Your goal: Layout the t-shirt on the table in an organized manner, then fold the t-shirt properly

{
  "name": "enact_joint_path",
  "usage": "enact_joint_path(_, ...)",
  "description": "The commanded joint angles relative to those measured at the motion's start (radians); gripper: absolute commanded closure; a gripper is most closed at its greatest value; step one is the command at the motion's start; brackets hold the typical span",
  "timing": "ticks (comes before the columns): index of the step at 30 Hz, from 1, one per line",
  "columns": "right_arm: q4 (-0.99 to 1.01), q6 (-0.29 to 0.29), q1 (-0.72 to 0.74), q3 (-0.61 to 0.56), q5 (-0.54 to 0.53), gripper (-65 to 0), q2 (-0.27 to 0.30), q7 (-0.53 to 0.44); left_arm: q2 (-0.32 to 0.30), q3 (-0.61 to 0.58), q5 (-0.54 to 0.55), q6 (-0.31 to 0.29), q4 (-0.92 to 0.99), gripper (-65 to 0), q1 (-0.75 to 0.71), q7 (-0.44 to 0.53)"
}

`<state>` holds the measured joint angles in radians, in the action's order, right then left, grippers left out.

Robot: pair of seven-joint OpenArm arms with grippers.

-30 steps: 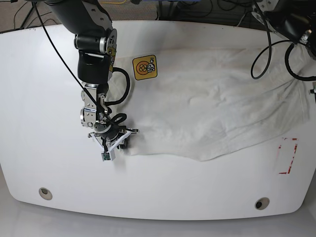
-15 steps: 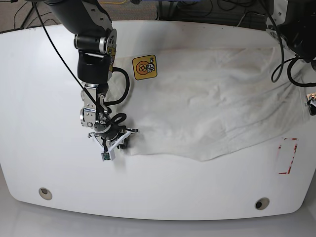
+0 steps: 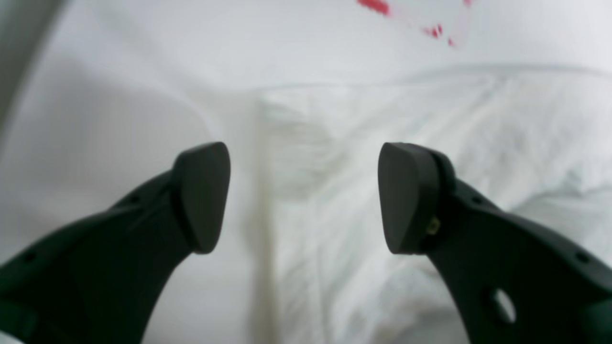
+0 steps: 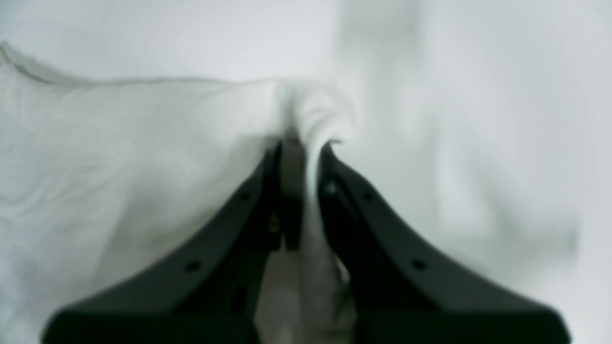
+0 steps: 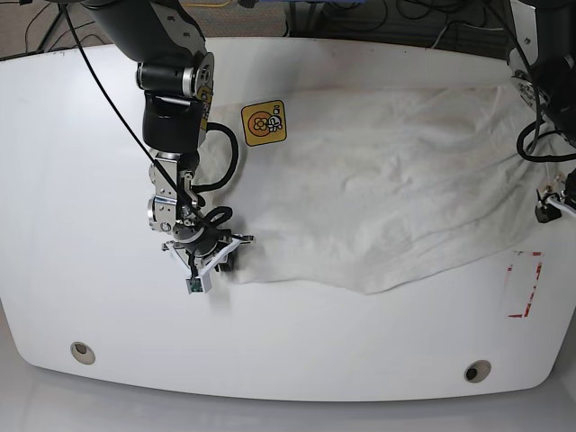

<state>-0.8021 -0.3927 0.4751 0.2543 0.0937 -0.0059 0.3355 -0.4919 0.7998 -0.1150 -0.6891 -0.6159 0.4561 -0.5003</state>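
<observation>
Your glossy white bench (image 5: 90,180) carries the t-shirt (image 5: 396,198), spread rumpled across its far-right half, near a red-outlined mark (image 5: 525,284). Your right tool (image 4: 306,148) is pinched tight on the shirt's near-left corner. Your left tool (image 3: 303,196) hangs wide, holding nothing, over the shirt's right edge.

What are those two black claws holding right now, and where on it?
The right gripper pinches the white cloth t-shirt at a bunched corner of its edge. The left gripper hangs open above the shirt, holding nothing.
</observation>
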Motion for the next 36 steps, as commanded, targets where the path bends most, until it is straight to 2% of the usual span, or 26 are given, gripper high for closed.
enact_joint_path(1,-0.009,-0.002,0.02,-0.002,0.004,-0.6,-0.001,0.012,-0.021,-0.02,0.022,0.012,0.021,-45.8,0.03,0.048)
enact_joint_path(4,-0.009,-0.002,0.021,-0.002,0.004,-0.6,-0.001,0.012,-0.021,-0.038,0.022,0.058,0.044,-46.0,0.03,0.078)
enact_joint_path(7,-0.015,-0.002,0.023,0.0,0.004,-0.6,-0.001,0.012,-0.018,-0.05,0.022,0.076,0.058,-46.0,0.03,0.088)
enact_joint_path(14,-0.076,-0.002,0.015,-0.002,0.004,-0.6,-0.004,0.017,-0.017,-0.05,0.024,0.073,0.055,-45.8,0.03,0.084)
enact_joint_path(21,-0.076,-0.002,0.015,-0.002,0.004,-0.8,-0.012,0.017,-0.055,-0.023,0.025,0.072,-0.009,-45.7,0.025,0.07)
enact_joint_path(26,-0.076,-0.002,0.015,-0.002,0.004,-0.8,-0.013,0.017,-0.055,-0.009,0.025,0.072,-0.078,-45.7,-0.013,0.033)
enact_joint_path(36,-0.076,-0.002,0.015,-0.002,0.004,-0.8,-0.016,0.017,-0.05,-0.009,0.024,0.072,-0.106,-45.8,-0.036,0.032)
